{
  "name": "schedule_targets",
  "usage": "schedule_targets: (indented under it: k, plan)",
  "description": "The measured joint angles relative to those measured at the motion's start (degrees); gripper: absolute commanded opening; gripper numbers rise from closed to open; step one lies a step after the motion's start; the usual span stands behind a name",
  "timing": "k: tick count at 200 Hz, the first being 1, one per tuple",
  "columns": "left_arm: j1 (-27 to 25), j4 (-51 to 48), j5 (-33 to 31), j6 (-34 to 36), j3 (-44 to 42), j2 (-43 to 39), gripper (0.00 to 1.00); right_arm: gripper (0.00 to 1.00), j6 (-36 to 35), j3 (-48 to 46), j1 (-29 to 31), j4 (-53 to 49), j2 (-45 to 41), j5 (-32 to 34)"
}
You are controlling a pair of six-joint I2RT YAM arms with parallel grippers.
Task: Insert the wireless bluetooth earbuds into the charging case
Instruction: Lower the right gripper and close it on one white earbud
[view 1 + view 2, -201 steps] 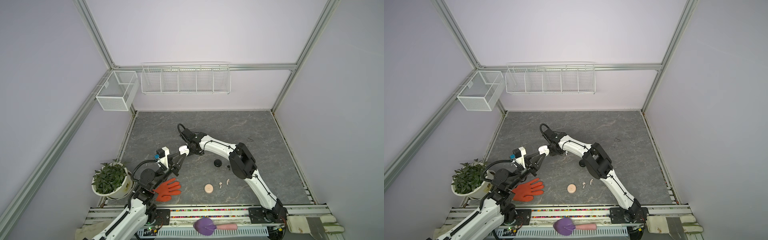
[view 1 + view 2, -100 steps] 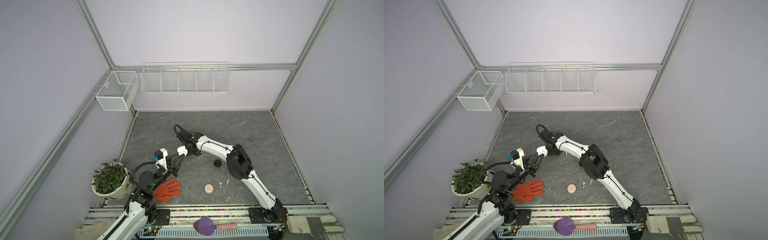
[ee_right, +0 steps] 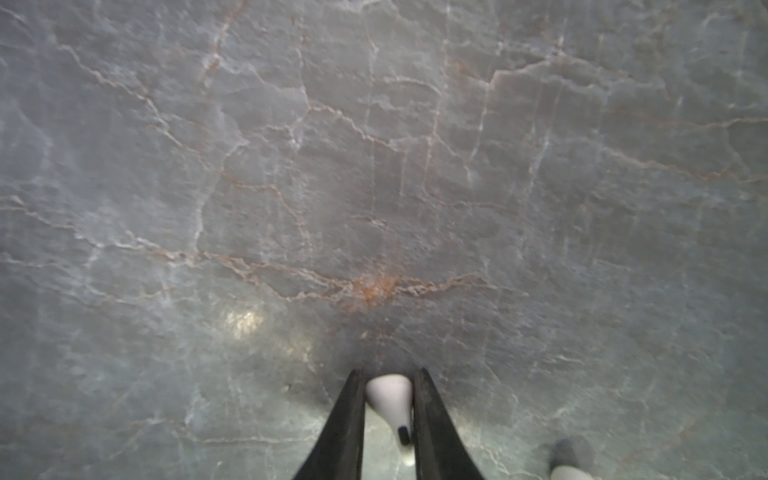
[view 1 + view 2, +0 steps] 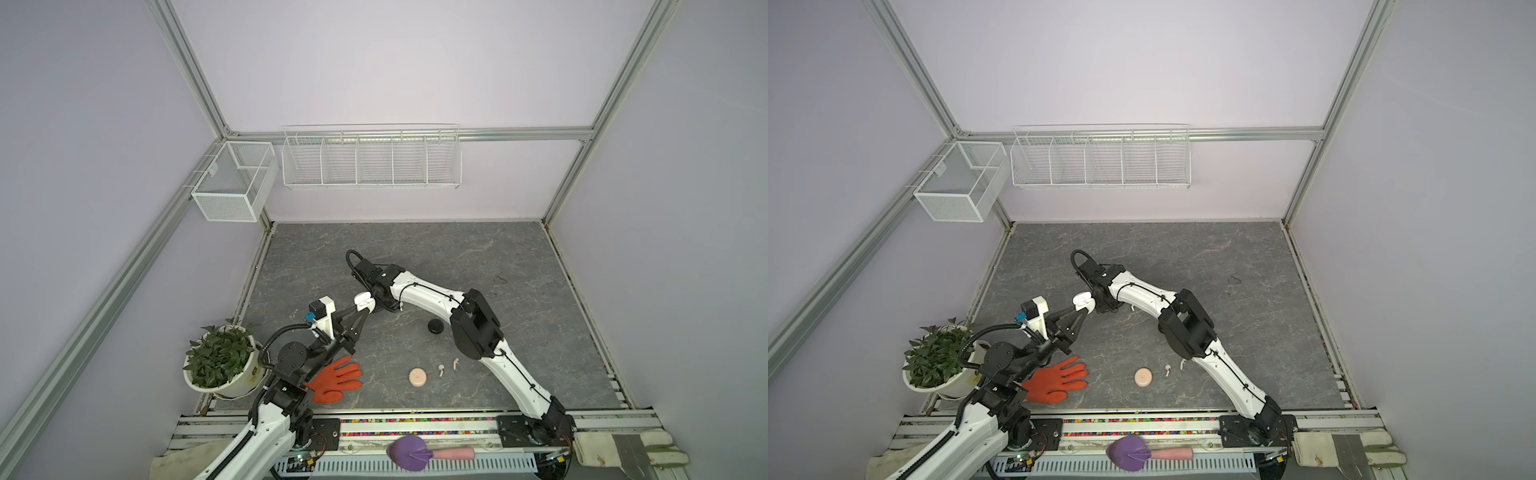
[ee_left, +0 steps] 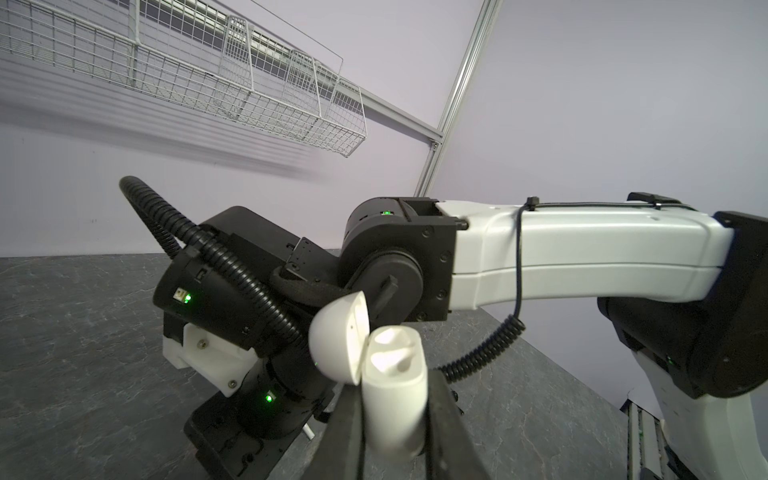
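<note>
Nearest the rail, two pale pink earbuds (image 4: 441, 369) are lying loose on the desk (image 4: 498, 257) beside a pink puck (image 4: 417, 377), with a black puck (image 4: 435, 326) sitting a little farther in. Beyond them the left pincer (image 4: 362, 316) is holding the white charging case (image 5: 395, 386) clear of the desk, clamping its body while the lid is standing open. Just past the case, the right pincer (image 3: 389, 374) is reaching down to the desk, its fingers pressing in on either side of a white earbud (image 3: 390, 401). Another white bud (image 3: 567, 471) is lying near it. The robot seems to be picking up the first white earbud. The next move is calling for a lift, a short carry to the open case, and lining the stem up with a socket. The tiny earbud may be twisting in the grip.
</note>
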Motion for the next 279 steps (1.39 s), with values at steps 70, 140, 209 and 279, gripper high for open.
schedule_targets:
  k: [70,140,209,279]
  plan:
    - [0.0,0.0,0.3,0.0,0.0,0.0,0.0,0.2,-0.6,-1.9,0.1,-0.3,-1.6,0.5]
    - [0.0,0.6,2.9,-0.2,0.0,1.4,0.0,0.19,-0.5,-18.3,-1.5,3.8,-19.3,1.7]
    - [-0.8,5.3,7.5,-0.4,0.0,8.4,0.0,0.19,1.9,-38.2,-9.7,10.6,-28.3,2.2]
    - [-1.4,6.4,8.4,-0.4,0.0,9.1,0.0,0.24,5.2,-40.5,-11.5,12.0,-25.1,-0.8]
